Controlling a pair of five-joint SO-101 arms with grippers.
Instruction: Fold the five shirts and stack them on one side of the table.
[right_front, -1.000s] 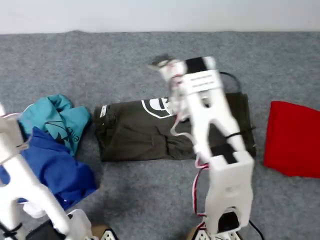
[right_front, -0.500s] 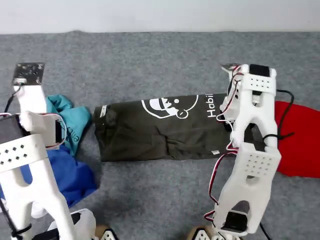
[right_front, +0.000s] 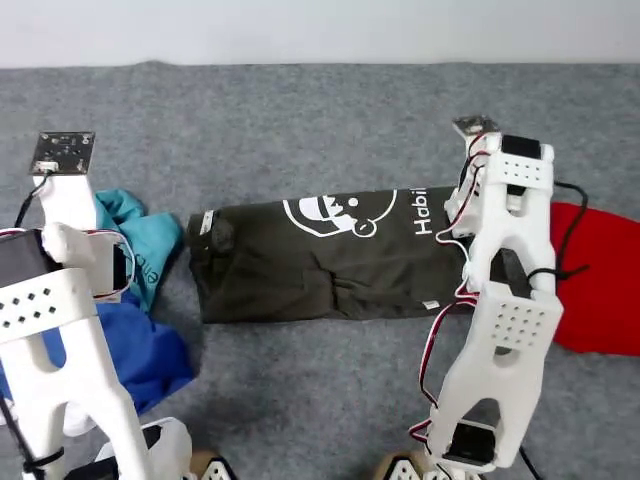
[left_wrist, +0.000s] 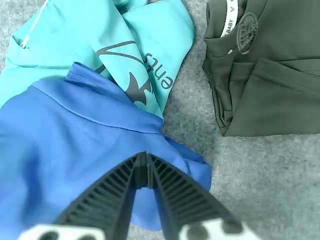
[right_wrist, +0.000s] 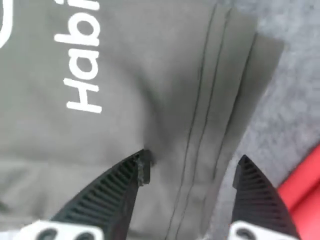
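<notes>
Plainly the dark shirt lies between wide right jaws; closed left jaws overhang the blue shirt

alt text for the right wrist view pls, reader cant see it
The right claw, open, hangs over one end of a dark olive shirt with white lettering, which lies flat on the grey table. A sliver of a red shirt lies beside that end, past a strip of bare table.
</notes>
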